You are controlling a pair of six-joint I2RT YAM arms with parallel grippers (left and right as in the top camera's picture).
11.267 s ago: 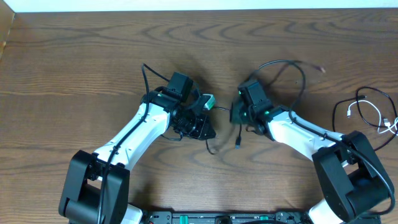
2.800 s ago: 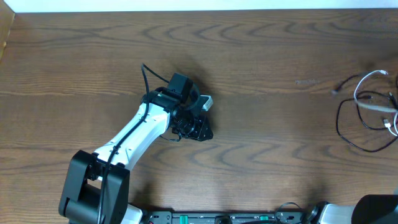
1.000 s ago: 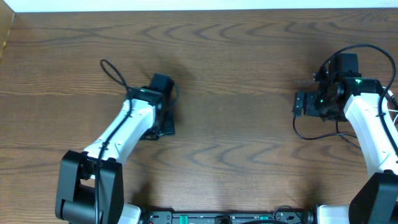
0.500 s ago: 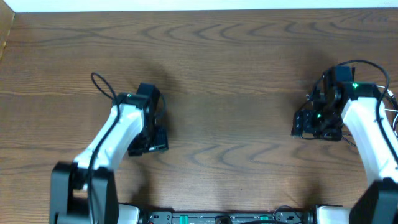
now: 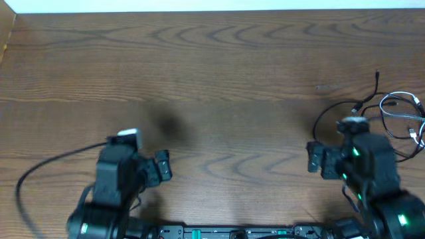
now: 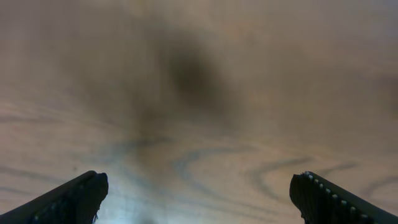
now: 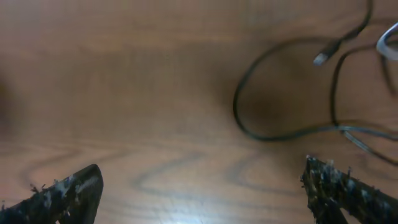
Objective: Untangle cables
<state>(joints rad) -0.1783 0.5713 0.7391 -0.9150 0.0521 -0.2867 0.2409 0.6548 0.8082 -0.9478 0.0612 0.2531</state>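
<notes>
The cables lie at the table's far right. A black cable [image 5: 327, 117] curves in a loop, and a white cable [image 5: 402, 105] is bunched with other black cords beside it. In the right wrist view the black cable [image 7: 247, 122] loops ahead of my fingers, its plug end [image 7: 321, 58] pointing down and to the left, and the white cable [image 7: 389, 45] shows at the edge. My right gripper [image 5: 313, 159] [image 7: 202, 193] is open and empty, short of the loop. Near the front left, my left gripper [image 5: 162, 166] [image 6: 199, 199] is open over bare wood, holding nothing.
The wooden table [image 5: 219, 73] stretches between the arms. The left arm's own black wiring [image 5: 46, 164] arcs out to the left. A pale strip [image 5: 199, 5] runs along the back edge.
Both arms have pulled back toward the front edge. The left gripper has opened wider. The right gripper has moved away from the cable pile, leaving the cords on the table.
</notes>
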